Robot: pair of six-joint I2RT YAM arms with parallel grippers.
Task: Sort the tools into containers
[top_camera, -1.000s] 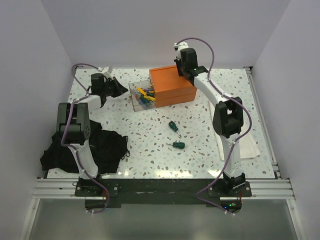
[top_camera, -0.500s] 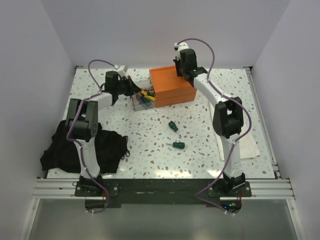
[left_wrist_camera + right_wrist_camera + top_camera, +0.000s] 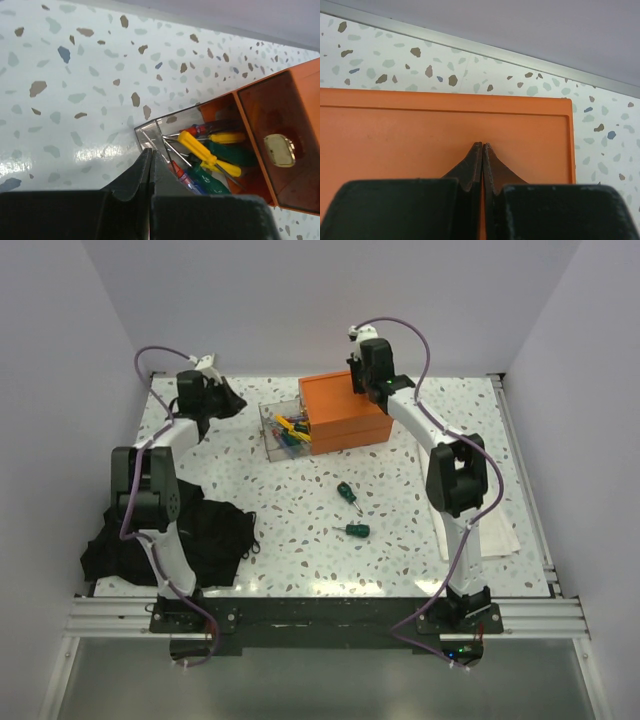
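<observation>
Picking up what lies loose comes next, I'd say: a slim green screwdriver (image 3: 346, 492) and a stubby green screwdriver (image 3: 357, 530) sit mid-table (image 3: 300, 530), well apart from the clear bin (image 3: 159, 125) holding the other screwdrivers (image 3: 210, 155). The left pincer (image 3: 150, 155) hangs shut and empty at the bin's corner. The right pincer (image 3: 482, 150) is shut over the orange box (image 3: 420, 130). Whichever goes should open wide and straddle a handle.

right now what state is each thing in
left gripper: shut, empty
right gripper: shut, over the box
bin: part way out of the box, tools inside
box: upright, bin in its open end
far green screwdriver: loose on the table
near green screwdriver: loose on the table
cloth: crumpled
towel: folded
</observation>
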